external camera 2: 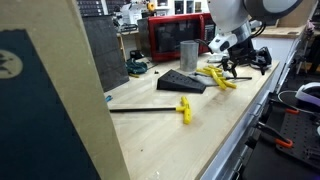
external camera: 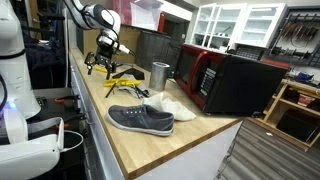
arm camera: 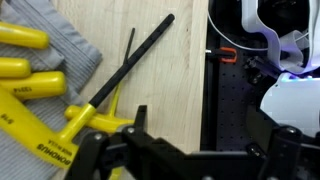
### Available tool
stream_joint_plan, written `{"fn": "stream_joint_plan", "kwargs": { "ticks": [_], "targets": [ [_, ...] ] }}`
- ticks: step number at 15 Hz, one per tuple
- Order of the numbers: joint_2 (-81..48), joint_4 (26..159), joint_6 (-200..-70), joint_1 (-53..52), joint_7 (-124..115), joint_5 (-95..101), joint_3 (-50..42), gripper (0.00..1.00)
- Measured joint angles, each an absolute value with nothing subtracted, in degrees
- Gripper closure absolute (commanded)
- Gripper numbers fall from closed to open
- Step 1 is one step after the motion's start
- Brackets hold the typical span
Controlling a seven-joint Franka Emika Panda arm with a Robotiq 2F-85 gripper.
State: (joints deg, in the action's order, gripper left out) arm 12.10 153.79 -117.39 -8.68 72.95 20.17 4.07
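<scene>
Wrist view: the gripper (arm camera: pixel 135 150) hangs beside the yellow T-handle keys (arm camera: pixel 40 70). They lie bunched on a grey cloth (arm camera: pixel 75 40), and one long black shaft (arm camera: pixel 135 55) angles out across the bench (arm camera: pixel 170 100). In an exterior view the gripper (external camera: pixel 104 66) looks spread wide and holds nothing, just beside the keys (external camera: pixel 124 82) near a metal cup (external camera: pixel 160 73). In an exterior view the gripper (external camera 2: pixel 243 66) again sits beside the keys (external camera 2: pixel 216 77). With the handles so crowded, closing on them could pinch two at once or snag the cloth, and a tilted shaft could knock the cup.
</scene>
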Motion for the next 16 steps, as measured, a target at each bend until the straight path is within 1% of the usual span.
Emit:
{"fn": "stream_joint_plan", "kwargs": {
  "ticks": [16],
  "targets": [
    [10.1,156.3,-117.5,-4.1,72.5,23.6,1.0,0.00]
  ]
}}
